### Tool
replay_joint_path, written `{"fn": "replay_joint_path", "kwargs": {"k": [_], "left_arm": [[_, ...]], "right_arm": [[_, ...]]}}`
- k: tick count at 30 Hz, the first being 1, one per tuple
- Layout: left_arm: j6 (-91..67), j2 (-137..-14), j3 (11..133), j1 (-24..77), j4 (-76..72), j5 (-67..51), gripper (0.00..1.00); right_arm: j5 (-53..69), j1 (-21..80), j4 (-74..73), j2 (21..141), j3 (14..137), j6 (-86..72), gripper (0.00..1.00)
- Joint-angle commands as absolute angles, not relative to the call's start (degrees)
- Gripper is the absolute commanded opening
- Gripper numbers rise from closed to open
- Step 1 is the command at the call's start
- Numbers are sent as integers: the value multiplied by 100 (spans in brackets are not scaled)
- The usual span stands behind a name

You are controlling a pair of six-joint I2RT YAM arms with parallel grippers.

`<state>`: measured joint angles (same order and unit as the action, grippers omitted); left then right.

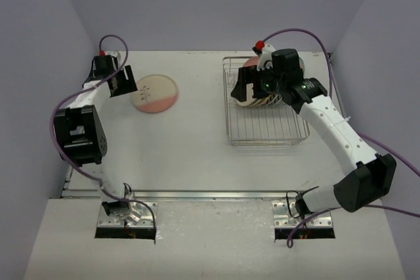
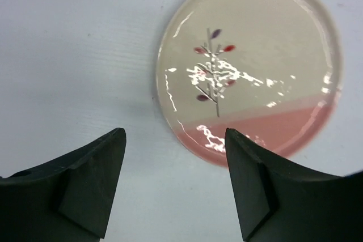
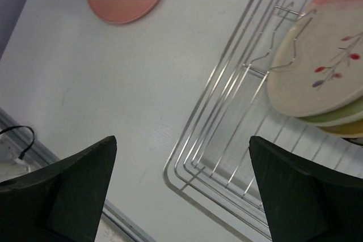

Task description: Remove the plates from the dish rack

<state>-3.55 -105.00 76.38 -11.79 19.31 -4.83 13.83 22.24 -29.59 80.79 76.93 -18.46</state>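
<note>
Tabletop (image 1: 190,155), white and plain, lies under both pairs of jaws. Next in size, the dish rack (image 1: 269,141), a silver wire grid with low sides, sits below the right gripper (image 3: 182,145). In the right wrist view, one rounded corner of the rack falls in the gap between the jaws and its base runs ahead past the finger on that view's right side. Those jaws are spread wide with nothing between them but table and wire.

Inside the rack, ahead of that same finger, the plates overlap in a stack. The front one is a cream plate with a pink band and a small twig pattern (image 3: 317,72). A pale green plate (image 3: 346,114) and a yellowish plate (image 3: 349,130) show as edges behind it. How steeply they lean cannot be told.

A matching cream-and-pink twig plate (image 2: 249,66) lies flat on the table, outside the rack and well apart from it. It is just ahead of the left gripper (image 2: 174,134), off toward the finger on the right of the left wrist view. The left jaws also stand apart and hold nothing.
</note>
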Motion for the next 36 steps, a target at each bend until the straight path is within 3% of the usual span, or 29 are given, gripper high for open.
{"fn": "replay_joint_path", "kwargs": {"k": [1,3,5,14,28,36], "left_arm": [[-279,-8786,7043,-1171,1234,-1534,75],[-302,-8283,6823,-1157,1169,-1850,79],[-305,-7812,6651,-1113,1188,-2011,83],[-26,-6260,5864,-708,1213,-1736,95],[-107,-6109,5476,-686,1132,-1714,96],[-286,-6191,5505,-691,1050,-1679,96]], "right_arm": [[403,2008,-2845,7931,7590,-1593,99],[257,1912,-2877,8044,7591,-1600,97],[24,1800,-2937,8238,7657,-1645,87],[-978,1635,-3019,9016,8251,-1999,65],[-1241,1793,-2654,9156,8823,-1898,62],[-1482,1814,-2888,9914,9572,-1849,61]]}}
